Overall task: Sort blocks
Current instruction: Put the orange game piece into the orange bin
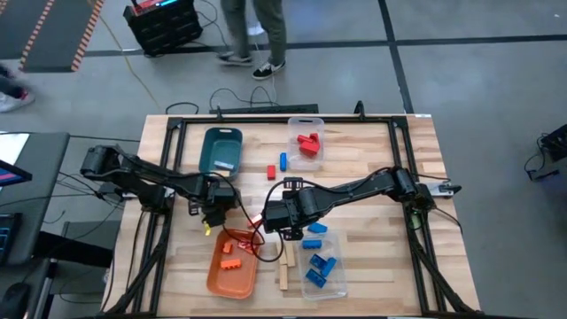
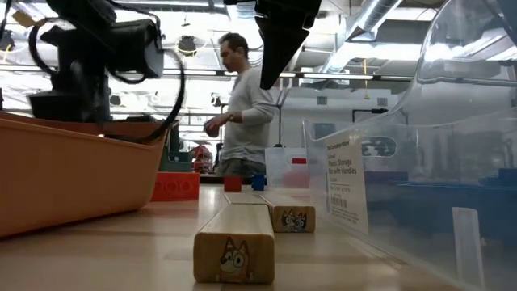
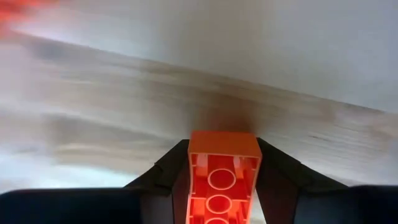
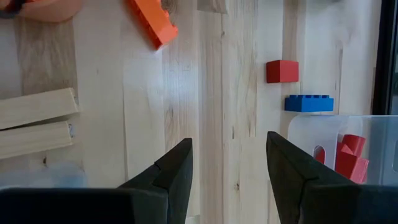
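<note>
Orange brick (image 3: 222, 180) lengthwise between left fingers (image 3: 163, 174)

2 trays, 1 teal (image 1: 217, 146) & 1 orange (image 1: 221, 279); 2 clear bins (image 1: 306, 121); 2 arms; 1 person (image 2: 242, 105) in the low view. Blocks: at least 3 wood pcs (image 1: 284, 266); 4 orange blocks (image 1: 232, 263), i.e. 2 in the orange tray, 1 on the table beside it, 1 in the left gripper (image 3: 224, 180). Red blocks (image 1: 271, 171): 1 loose + a cluster in one bin, no. unclear; blue blocks (image 1: 283, 160): 1 loose + approx. 5 in or at the other bin.
</note>
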